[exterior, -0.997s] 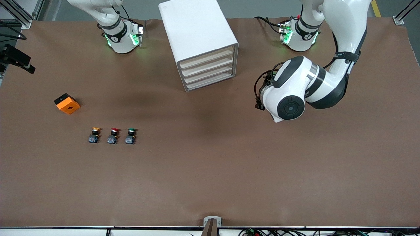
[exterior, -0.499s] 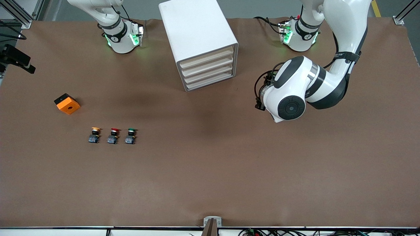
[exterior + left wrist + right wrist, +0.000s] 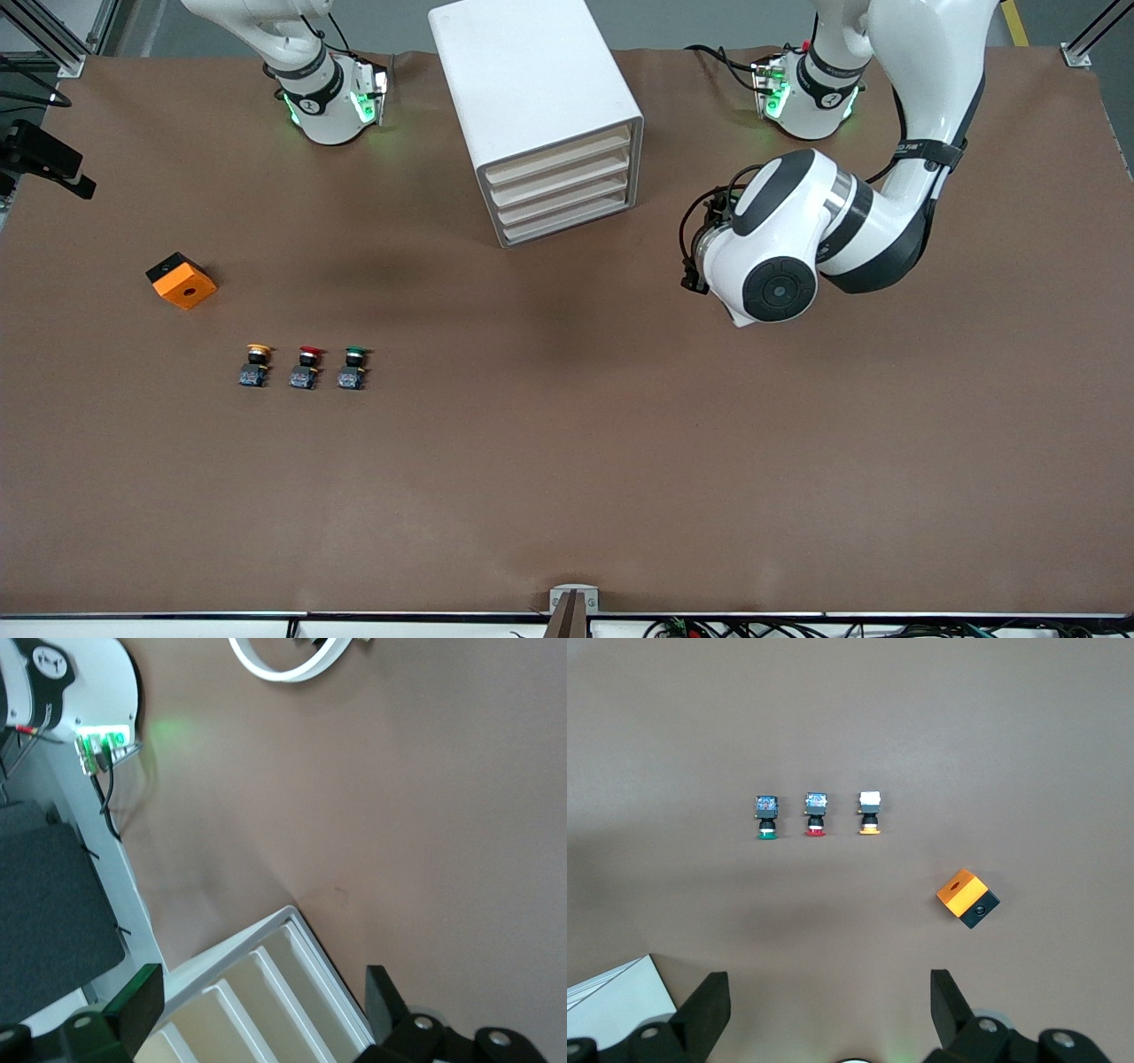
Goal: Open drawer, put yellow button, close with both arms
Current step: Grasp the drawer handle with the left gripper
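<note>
— Since a second ago, only the left arm (image 3: 824, 221) has shifted, a little toward the cabinet (image 3: 540, 115); its gripper (image 3: 257, 1028) hangs spread beside the drawer fronts.
— So the opening isn't begun?
— Judging so: the drawer (image 3: 556, 161) sits flush. The yellow button (image 3: 255, 365) stands untouched by the red and green ones, in the same row, toward the right arm's end.
— And the right gripper (image 3: 824, 1028)?
— Waiting high, fingers apart, holding nothing.
— The surface?
— Brown table (image 3: 567, 478), an orange block (image 3: 182, 281), grey floor past its edge.
</note>
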